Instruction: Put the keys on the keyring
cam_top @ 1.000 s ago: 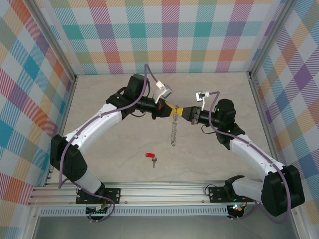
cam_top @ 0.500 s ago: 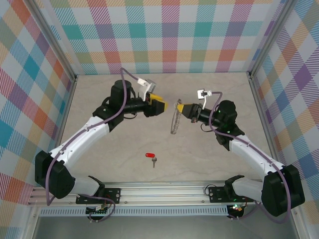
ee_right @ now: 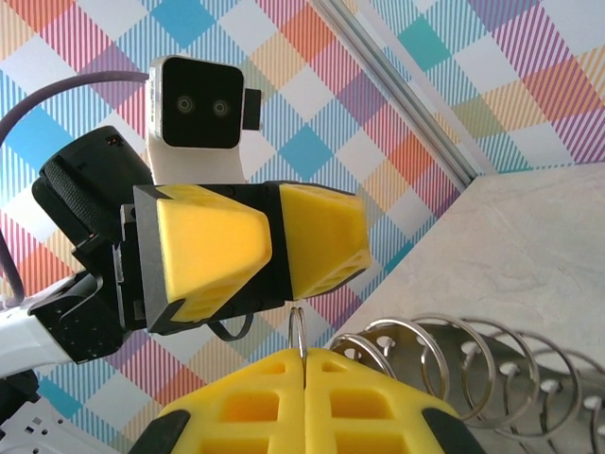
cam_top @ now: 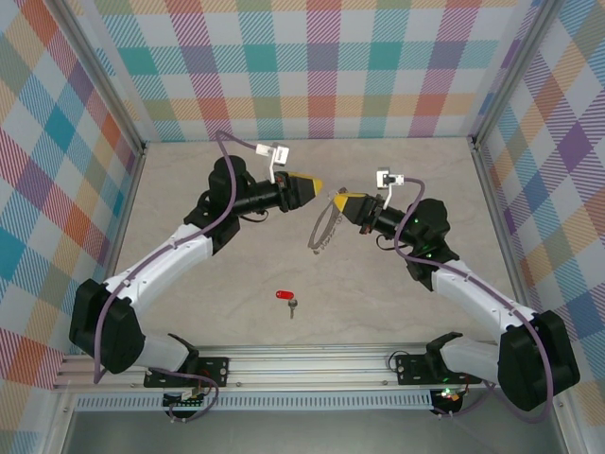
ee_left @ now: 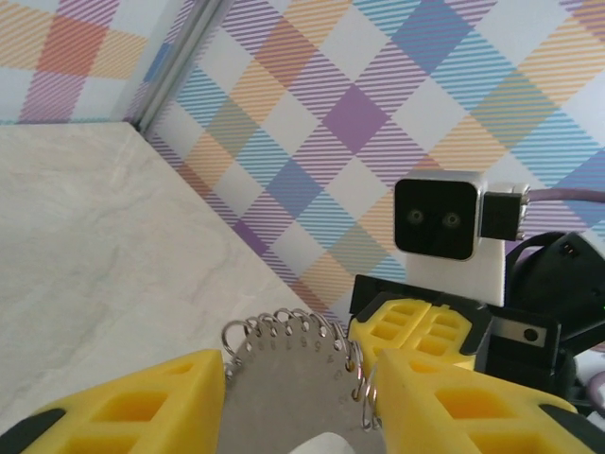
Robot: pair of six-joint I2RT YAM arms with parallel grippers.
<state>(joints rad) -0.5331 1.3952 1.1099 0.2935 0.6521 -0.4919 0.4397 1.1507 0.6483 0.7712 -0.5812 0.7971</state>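
Illumination was bright, even and diffuse, from overhead; shadows beneath the arms on the worktop (cam_top: 236, 284) were faint and soft-edged. Overhead picture was sharp, its walls splaying outward toward the corners. In the wrist pictures, the right claw (ee_right: 304, 356) sat close and slightly soft, and the keyring (ee_right: 492, 378) carried mild pale highlights.
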